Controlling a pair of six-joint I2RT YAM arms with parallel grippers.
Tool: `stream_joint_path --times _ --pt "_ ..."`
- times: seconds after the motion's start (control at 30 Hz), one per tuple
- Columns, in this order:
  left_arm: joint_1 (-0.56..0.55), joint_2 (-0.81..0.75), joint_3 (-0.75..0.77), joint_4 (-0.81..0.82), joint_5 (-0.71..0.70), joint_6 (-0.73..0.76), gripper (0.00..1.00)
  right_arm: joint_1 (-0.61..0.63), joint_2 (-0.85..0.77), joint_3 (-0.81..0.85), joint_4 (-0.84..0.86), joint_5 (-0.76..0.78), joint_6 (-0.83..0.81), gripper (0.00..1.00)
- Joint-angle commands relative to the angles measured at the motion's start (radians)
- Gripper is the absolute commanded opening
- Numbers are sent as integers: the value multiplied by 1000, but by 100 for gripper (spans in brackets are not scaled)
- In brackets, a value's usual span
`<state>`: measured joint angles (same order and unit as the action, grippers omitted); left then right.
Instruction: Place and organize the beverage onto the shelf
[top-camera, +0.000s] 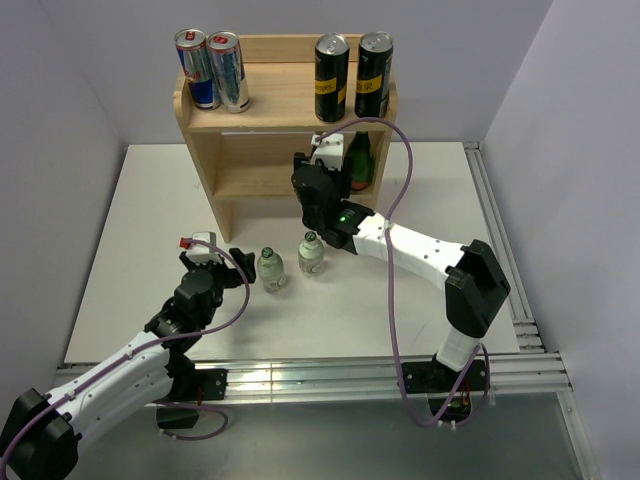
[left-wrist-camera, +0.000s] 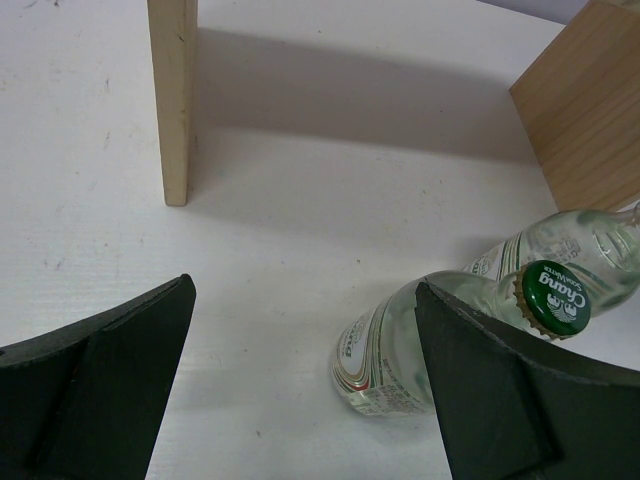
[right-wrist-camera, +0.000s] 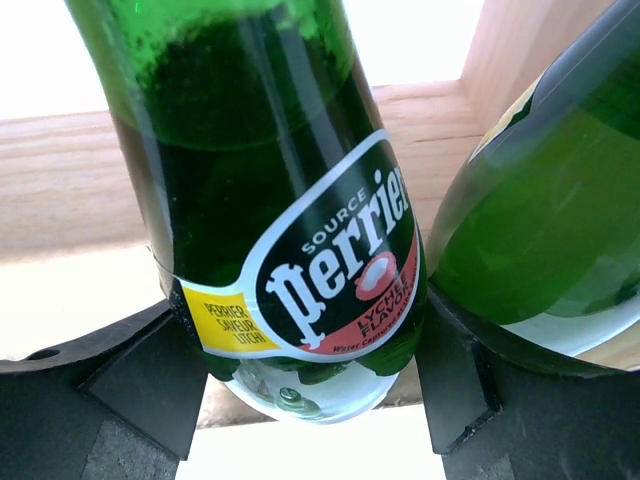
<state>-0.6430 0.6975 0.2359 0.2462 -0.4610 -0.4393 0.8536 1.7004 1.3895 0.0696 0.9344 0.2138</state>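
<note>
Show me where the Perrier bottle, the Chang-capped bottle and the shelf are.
Perrier bottle (right-wrist-camera: 300, 250): right wrist view, on its label.
Chang-capped bottle (left-wrist-camera: 556, 298): left wrist view, on its green cap.
shelf (top-camera: 285, 100): top external view, on the bare top board between the cans.

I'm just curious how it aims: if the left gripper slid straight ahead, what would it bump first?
The left gripper is open, with bare white table between its fingers. One finger would likely catch the small clear glass bottle with green cap first; depth is unclear.
</note>
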Motion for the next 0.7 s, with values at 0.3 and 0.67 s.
stream_joint_path --times 0.3,0.67 --pt "-3 -4 37 38 -7 -3 99 -33 11 72 76 106 -1 20" --pt "-1 -3 37 38 -8 -3 99 -31 -15 49 18 84 68 85"
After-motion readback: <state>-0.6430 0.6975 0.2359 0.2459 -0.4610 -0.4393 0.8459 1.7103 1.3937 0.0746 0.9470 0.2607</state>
